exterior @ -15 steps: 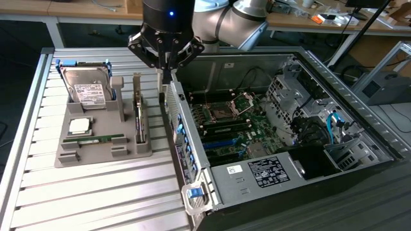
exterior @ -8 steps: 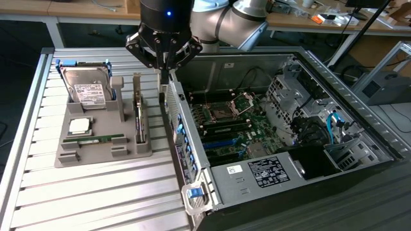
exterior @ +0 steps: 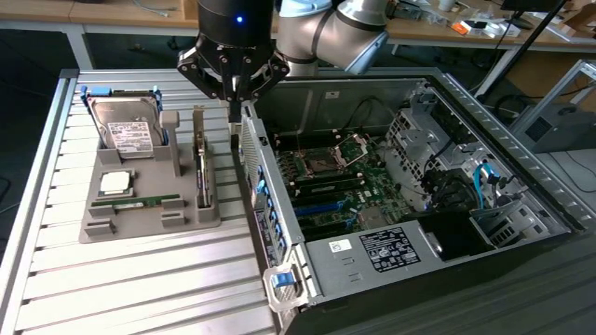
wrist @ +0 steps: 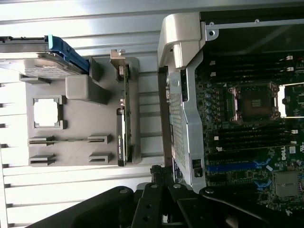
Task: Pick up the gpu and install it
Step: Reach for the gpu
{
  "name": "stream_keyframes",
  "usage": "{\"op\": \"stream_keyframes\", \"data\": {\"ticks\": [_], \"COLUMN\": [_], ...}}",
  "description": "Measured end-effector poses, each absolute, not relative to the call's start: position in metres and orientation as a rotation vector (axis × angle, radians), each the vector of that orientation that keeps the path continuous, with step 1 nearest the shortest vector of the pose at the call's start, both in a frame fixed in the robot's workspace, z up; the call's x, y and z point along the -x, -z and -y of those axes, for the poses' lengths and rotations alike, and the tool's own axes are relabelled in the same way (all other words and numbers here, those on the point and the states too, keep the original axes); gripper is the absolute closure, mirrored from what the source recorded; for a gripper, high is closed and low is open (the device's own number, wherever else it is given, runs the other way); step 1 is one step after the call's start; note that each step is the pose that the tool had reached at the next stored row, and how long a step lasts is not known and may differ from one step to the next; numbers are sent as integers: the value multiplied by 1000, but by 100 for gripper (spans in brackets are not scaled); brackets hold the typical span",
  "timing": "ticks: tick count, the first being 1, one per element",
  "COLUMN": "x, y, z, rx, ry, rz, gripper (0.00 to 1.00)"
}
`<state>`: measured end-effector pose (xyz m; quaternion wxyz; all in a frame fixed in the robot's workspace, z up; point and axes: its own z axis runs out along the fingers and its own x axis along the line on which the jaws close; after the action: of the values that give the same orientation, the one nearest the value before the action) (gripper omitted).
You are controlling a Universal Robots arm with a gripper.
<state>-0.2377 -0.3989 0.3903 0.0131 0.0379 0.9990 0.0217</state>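
The gpu [exterior: 202, 164] is a dark flat card with a silver bracket strip. It stands on its edge in a slot at the exterior view's right side of the grey holder [exterior: 139, 222]. In the wrist view the gpu [wrist: 122, 121] is a thin dark strip along the holder's edge. My gripper [exterior: 239, 100] hangs above the near wall of the open computer case, a little to the exterior view's right of the card and higher than it. Its fingers are shut together with nothing between them. The gripper [wrist: 161, 176] is well apart from the card.
The holder also carries a silver hard drive [exterior: 125, 129], a square processor chip [exterior: 116, 183] and a green memory stick [exterior: 139, 202]. The open computer case [exterior: 308, 265] lies at the exterior view's right, its motherboard [exterior: 345, 188] exposed. A ribbed metal table [exterior: 130, 279] lies beneath.
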Motion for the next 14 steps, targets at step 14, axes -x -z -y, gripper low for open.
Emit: {"op": "stream_keyframes", "data": {"ticks": [14], "x": [245], "y": [-390], "z": [399], "rx": [-118], "ry": [-68], "rz": [-3112], "gripper": [90]}}
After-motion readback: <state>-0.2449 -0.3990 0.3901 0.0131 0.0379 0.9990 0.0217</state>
